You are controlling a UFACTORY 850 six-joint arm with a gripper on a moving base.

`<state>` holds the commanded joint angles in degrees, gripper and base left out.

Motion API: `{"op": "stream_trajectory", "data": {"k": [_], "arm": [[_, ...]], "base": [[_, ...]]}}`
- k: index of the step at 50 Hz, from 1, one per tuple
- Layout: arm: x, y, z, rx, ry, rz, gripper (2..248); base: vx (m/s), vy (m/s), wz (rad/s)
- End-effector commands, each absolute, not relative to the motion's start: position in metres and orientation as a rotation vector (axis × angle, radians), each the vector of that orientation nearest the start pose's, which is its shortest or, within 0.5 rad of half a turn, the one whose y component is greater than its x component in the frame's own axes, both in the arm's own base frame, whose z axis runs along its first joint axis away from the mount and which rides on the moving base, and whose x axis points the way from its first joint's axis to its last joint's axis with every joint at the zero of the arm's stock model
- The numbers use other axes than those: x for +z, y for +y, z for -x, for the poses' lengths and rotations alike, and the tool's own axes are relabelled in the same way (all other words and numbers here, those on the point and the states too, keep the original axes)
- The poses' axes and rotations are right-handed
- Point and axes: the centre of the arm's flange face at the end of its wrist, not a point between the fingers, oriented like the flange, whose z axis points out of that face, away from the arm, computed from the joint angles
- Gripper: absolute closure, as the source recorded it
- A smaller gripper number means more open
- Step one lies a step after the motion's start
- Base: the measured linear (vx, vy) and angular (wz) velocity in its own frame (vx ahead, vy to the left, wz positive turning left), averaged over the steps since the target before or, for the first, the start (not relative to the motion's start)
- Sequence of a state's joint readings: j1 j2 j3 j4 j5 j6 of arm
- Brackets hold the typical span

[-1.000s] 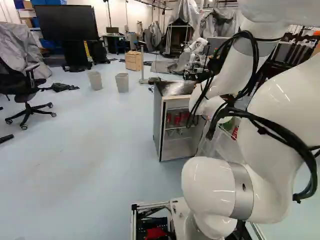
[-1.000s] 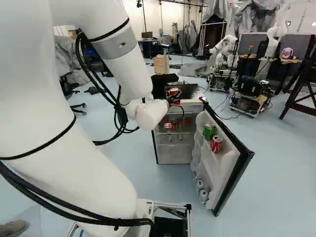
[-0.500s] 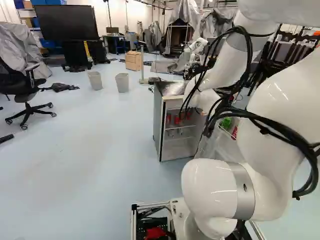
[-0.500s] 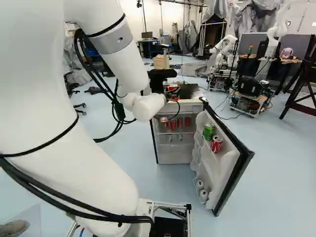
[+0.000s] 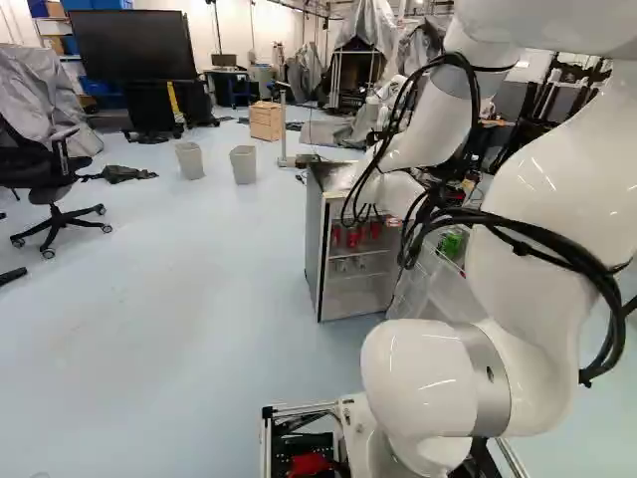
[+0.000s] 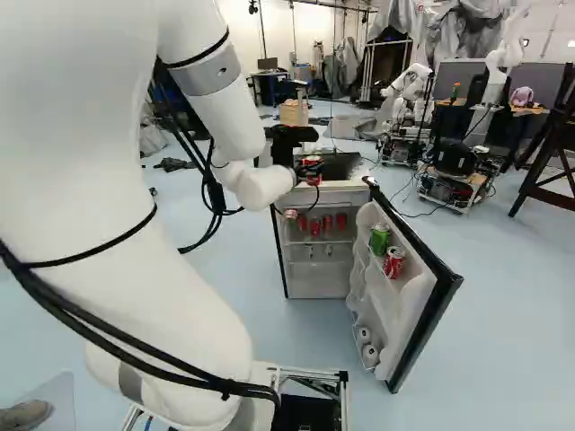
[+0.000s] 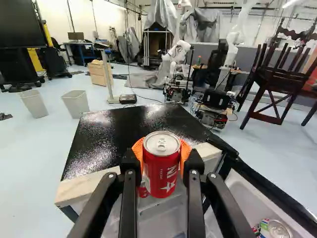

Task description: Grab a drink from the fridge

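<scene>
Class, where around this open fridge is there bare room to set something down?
The black fridge top looks bare behind the red can in the gripper, out to its side and back edges. Crowded: around the shelved red cans and the green can in the door.

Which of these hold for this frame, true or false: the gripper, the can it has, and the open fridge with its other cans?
1. The black two-fingered gripper is shut on a red metal can. True.
2. The small fridge has a glossy black top. True.
3. Its white-lined door is closed. False: the door stands open.
4. A green can stands next to a red-and-white can in the door rack. True.
5. The gripped can lies on its side. False: it is upright, lid upward.
6. The cans on the inner upper shelf are green. False: the ones visible there are red.
</scene>
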<state>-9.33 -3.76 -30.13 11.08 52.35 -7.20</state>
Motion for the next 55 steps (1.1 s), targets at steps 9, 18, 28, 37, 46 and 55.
{"op": "stream_trajectory", "data": {"k": [9, 18, 28, 37, 46, 55], "arm": [[0.419, -0.075, -0.441, -2.086, 0.363, 2.598, 156], [0.418, -0.065, -0.455, -2.08, 0.33, 2.586, 156], [0.418, -0.053, -0.471, -2.076, 0.293, 2.571, 156], [0.417, -0.043, -0.486, -2.074, 0.262, 2.558, 156], [0.416, -0.033, -0.501, -2.071, 0.234, 2.545, 156], [0.407, -0.025, -0.518, -2.055, 0.211, 2.547, 156]], "base": [[0.0, 0.0, 0.0], [0.0, 0.0, 0.0], [0.0, 0.0, 0.0], [0.0, 0.0, 0.0], [0.0, 0.0, 0.0], [0.0, 0.0, 0.0]]}}
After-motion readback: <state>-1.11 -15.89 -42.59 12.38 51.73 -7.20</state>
